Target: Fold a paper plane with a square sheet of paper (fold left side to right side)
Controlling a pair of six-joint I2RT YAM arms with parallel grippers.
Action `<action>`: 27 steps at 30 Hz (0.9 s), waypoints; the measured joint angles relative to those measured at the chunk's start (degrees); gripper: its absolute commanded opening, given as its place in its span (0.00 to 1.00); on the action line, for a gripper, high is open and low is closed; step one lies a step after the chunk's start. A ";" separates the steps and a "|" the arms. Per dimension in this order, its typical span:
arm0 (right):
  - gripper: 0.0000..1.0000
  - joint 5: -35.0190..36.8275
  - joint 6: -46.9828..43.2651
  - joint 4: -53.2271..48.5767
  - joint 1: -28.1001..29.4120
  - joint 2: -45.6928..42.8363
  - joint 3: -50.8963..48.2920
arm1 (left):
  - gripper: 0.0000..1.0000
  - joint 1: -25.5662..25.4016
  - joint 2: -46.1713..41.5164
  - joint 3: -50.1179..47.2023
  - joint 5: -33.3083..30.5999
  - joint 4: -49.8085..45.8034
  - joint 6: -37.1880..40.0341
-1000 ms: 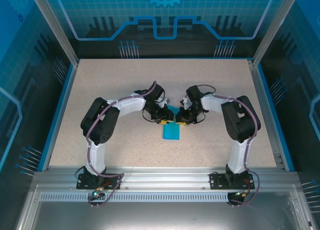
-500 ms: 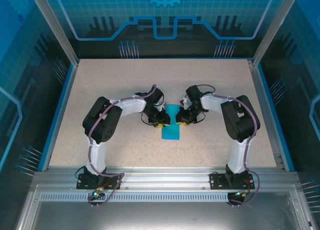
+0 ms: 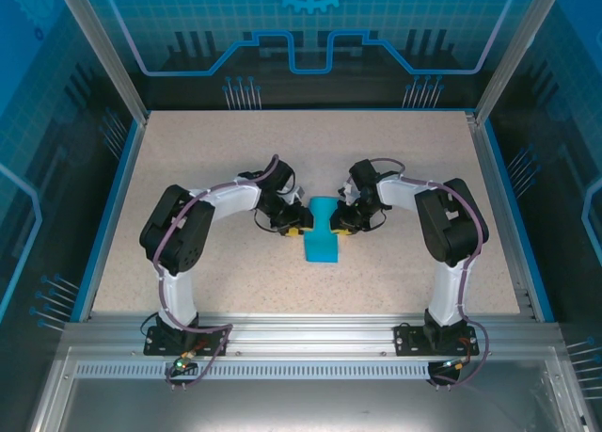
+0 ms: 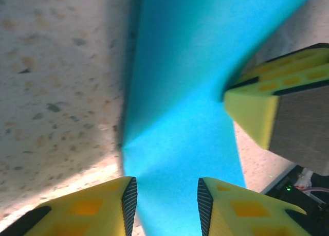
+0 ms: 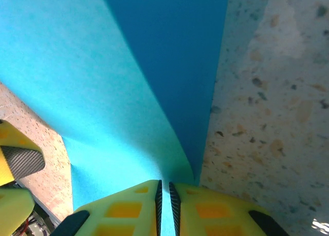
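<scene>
While my right tool (image 5: 164, 194) pinches the sheet of paper (image 3: 322, 246) at its right edge, jaws all but together with the blue running up into the slit, my left tool (image 4: 164, 199) stands with its jaws apart, gripping nothing, and blue shows in the gap.

The sheet lies in the middle of the counter (image 3: 207, 159) between the two tools. It's a narrow strip, with its long axis running away from my bases toward the far wall. Here's what matters: the paper sits just right of my left tool, and its other long edge is in my right tool's grip. Both arms are about equally near, one on each long edge. Any left-to-right fold, I judge, has to cross that long axis from the left tool's side.

Now the hard spots. From above, both tools cover the strip's middle edges, so I can't tell where the layers end. Close in, the left wrist view is blurred; something slants across the blue, crease or shadow, I can't tell which. From the right wrist, the paper curls up and hides what's beneath.
</scene>
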 measured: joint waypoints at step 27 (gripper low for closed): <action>0.17 -0.07 -1.09 -0.85 0.09 0.57 0.79 | 0.41 0.74 8.68 5.55 1.70 5.14 -0.76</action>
